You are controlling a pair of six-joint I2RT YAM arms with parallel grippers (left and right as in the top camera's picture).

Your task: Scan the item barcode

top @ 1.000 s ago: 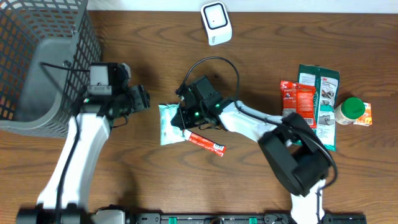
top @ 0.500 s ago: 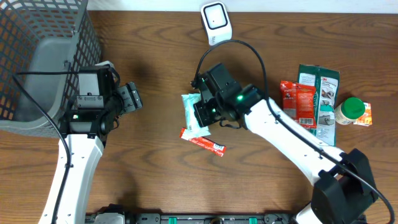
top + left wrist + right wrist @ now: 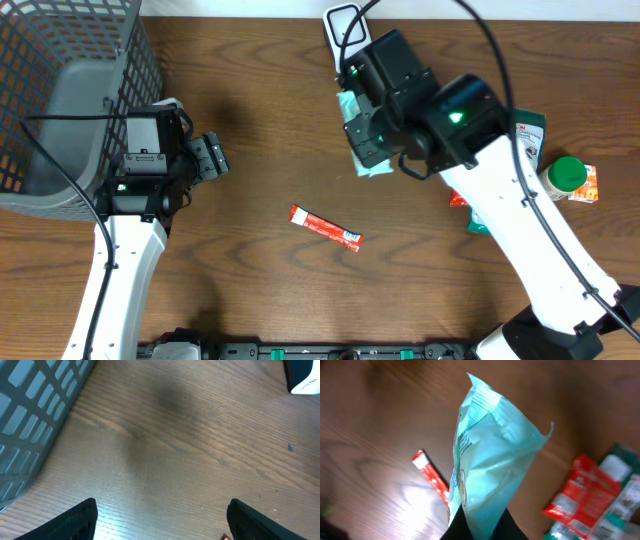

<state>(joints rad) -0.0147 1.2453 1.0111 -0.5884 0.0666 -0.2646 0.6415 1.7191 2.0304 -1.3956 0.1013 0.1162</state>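
Quickly, left to right. The wire basket sits far left of the scanner, at the table edge. The left end effector hangs between basket and scanner, jaws wide apart and empty. A red sachet lies flat well below the scanner, with bare wood all around it. The right end effector is clamped around the middle of the teal packet, which is lifted just below the scanner.

Risks:
- The pinch is thin and the film floppy, so the packet may slip, or sag and turn its barcode away.
- I can't tell which face carries the code.
- The arm's bulk and cable crowd the scanner and could nudge it or block its window.

Open room is left of and below the scanner. To its right, the pile of packets and the green-lidded jar limit the swing.
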